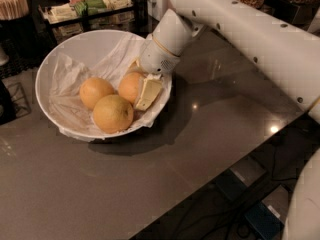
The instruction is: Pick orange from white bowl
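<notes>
The white bowl [60, 49] with its crumpled paper lining stands on the dark table at the left. Three fruits lie in it. The orange [128, 86], the deepest in colour, is the right-hand one. A paler fruit [95, 92] lies to its left and a larger, yellower one [113, 113] in front. My gripper [142, 84] reaches down into the bowl's right side, right at the orange and touching it. The orange is being lifted off the paper.
The white arm [240, 29] crosses from the upper right over the grey table [150, 184]. Trays of packets [90, 6] and a holder of sticks [14, 4] stand behind the bowl. The table edge runs diagonally at the lower right.
</notes>
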You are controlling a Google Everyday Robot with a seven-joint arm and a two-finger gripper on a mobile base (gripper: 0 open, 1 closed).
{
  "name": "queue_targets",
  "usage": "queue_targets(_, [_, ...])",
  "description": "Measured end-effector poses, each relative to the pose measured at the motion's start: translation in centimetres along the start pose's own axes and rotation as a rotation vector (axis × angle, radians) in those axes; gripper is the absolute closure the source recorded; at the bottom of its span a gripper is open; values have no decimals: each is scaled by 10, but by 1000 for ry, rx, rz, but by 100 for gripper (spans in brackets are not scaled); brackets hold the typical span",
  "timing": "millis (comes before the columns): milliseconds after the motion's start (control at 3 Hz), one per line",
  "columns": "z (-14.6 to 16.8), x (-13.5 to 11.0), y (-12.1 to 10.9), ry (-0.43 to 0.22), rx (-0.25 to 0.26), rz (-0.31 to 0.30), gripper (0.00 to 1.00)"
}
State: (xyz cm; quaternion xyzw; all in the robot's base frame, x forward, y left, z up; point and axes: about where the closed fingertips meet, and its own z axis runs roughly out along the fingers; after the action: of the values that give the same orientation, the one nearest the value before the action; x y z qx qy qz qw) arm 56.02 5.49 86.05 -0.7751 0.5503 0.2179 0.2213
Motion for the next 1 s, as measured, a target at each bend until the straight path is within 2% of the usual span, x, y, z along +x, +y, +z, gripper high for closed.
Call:
queue_targets(333, [-30, -4, -2, -27, 45, -13, 100])
queue_targets(667, [-56, -11, -2, -90, 73, -47, 100])
queue_targets(1000, [-82, -29, -3, -160, 93, -109, 100])
